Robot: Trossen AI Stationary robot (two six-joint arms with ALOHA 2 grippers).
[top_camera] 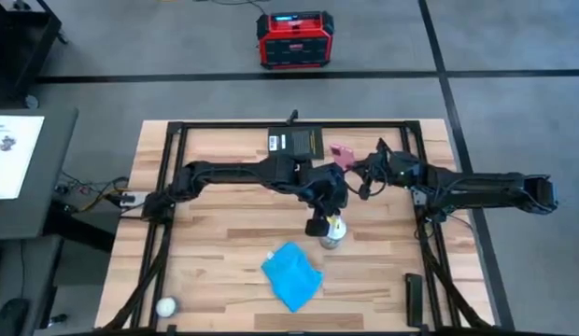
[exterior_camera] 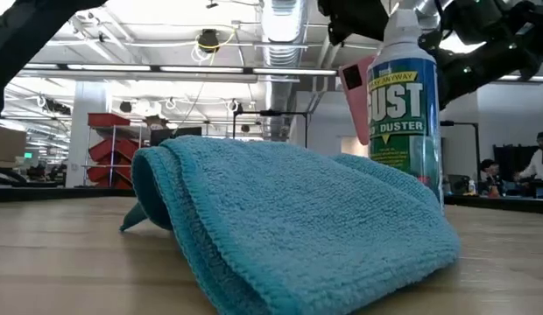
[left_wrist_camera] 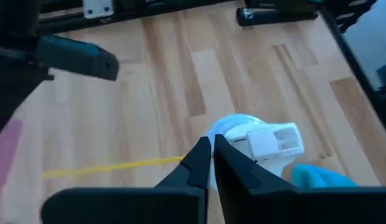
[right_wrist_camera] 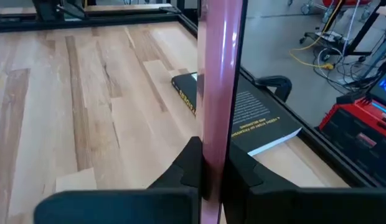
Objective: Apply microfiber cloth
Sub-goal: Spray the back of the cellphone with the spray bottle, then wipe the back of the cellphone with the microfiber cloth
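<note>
The microfiber cloth (top_camera: 292,275) lies crumpled on the wooden worktop (top_camera: 215,261), in the front middle part, and no arm touches it. In the low view it fills the foreground as a soft blue heap (exterior_camera: 289,223).

Just behind the cloth stands a spray can of duster (exterior_camera: 405,101), upright. The left gripper (top_camera: 319,224) hangs directly above this can. In the left wrist view its fingers (left_wrist_camera: 196,163) are pressed together, holding nothing, just over the white nozzle of the can (left_wrist_camera: 268,142).

The right gripper (top_camera: 357,168) is at the back of the worktop, near the middle. Its fingers (right_wrist_camera: 188,163) pinch a thin pink phone (right_wrist_camera: 219,81), which stands on edge between them. Below the phone lies a black book (right_wrist_camera: 243,118) on the worktop.

A small white ball (top_camera: 165,305) rests near the front left corner, and a dark flat bar (top_camera: 414,299) lies near the front right.
</note>
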